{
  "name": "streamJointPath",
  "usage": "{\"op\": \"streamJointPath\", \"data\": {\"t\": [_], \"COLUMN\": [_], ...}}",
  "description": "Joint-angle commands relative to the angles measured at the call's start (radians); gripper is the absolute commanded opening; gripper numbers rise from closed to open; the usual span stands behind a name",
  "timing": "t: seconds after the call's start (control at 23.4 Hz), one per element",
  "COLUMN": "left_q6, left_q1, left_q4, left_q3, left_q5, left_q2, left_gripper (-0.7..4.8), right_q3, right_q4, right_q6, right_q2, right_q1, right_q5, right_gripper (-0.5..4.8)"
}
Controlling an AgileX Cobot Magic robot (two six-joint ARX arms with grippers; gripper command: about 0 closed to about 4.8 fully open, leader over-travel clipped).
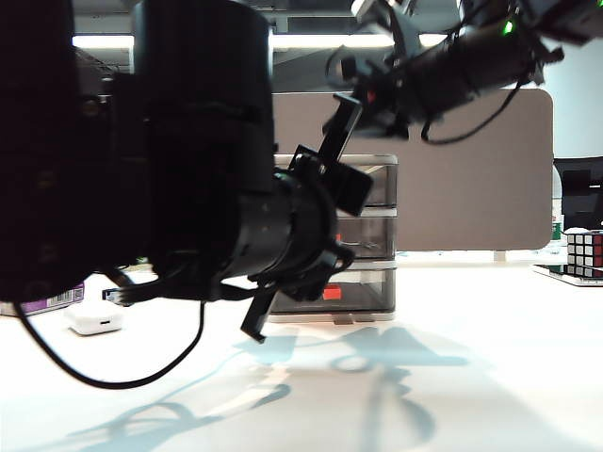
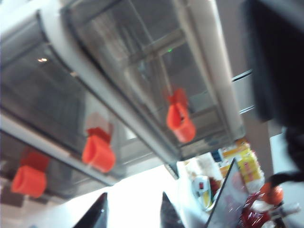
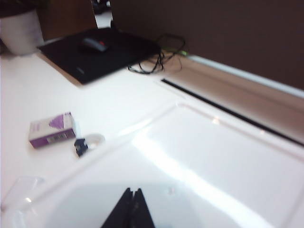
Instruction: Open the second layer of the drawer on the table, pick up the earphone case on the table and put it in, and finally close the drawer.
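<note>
The drawer (image 1: 372,235) stands at the middle of the table (image 1: 452,377), half hidden behind my left arm. Its three red-orange handles show blurred in the left wrist view. The second layer's handle (image 2: 98,153) lies just beyond my left gripper (image 2: 133,213), which is open with nothing between its fingers. All trays look pushed in. The white earphone case (image 1: 94,320) lies on the table at the far left, apart from both grippers. My right gripper (image 3: 132,191) is shut and empty, hovering over the cabinet's pale top (image 3: 213,156).
A purple-and-white box (image 1: 47,301) sits behind the case and shows again as the purple-and-white box (image 3: 52,129) beside a small black clip (image 3: 80,146). A Rubik's cube (image 1: 584,252) stands at the far right. A black mat with a mouse (image 3: 97,47) lies further back.
</note>
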State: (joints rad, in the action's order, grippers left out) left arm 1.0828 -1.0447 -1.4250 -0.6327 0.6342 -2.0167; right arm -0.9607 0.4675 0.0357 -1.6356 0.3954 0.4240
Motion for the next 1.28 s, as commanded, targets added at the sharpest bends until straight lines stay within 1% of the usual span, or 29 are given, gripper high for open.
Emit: {"op": "streamJointPath", "data": {"t": [0.04,0.3,0.56,0.6,0.68,0.73,0.81,0.94,1.03,1.28], "left_q6": [0.032,0.044,0.049,0.063,0.145,0.212,0.29,0.373,0.391,0.391], "left_q1": [-0.002,0.0,0.0,0.0,0.014,0.016,0.022,0.022,0.018,0.012], "left_q4": [-0.028,-0.028,-0.027,-0.027,-0.027,-0.027,-0.027,-0.027,-0.027,-0.027], "left_q3": [-0.029,-0.039,-0.039,-0.039,-0.039,-0.04,-0.04,-0.048,-0.054,-0.066], "left_q5": [0.028,0.074,0.146,0.156,0.147,0.153,0.148,0.147,0.143,0.12], "left_q2": [0.002,0.002,-0.002,-0.008,-0.032,-0.055,-0.089,-0.115,-0.122,-0.122], "left_gripper": [1.34,1.33,1.3,1.29,1.29,1.29,1.29,1.29,1.29,1.29], "right_q3": [-0.004,-0.004,-0.005,-0.006,-0.011,-0.015,-0.019,-0.019,-0.019,-0.019], "right_q4": [0.007,0.011,0.04,0.04,0.036,0.036,0.038,0.038,0.038,0.038], "right_q6": [0.002,0.002,0.002,0.002,-0.003,-0.009,-0.01,-0.01,-0.01,-0.009], "right_q2": [-0.032,-0.069,-0.069,-0.069,-0.069,-0.069,-0.069,-0.069,-0.069,-0.069], "right_q1": [0.001,0.002,0.002,0.002,0.002,0.002,0.002,0.002,0.002,0.002], "right_q5": [0.004,-0.003,-0.003,-0.003,-0.003,-0.003,-0.003,-0.003,-0.003,-0.003], "right_gripper": [-0.05,-0.05,-0.05,-0.05,-0.05,-0.05,-0.05,-0.05,-0.05,-0.05]}}
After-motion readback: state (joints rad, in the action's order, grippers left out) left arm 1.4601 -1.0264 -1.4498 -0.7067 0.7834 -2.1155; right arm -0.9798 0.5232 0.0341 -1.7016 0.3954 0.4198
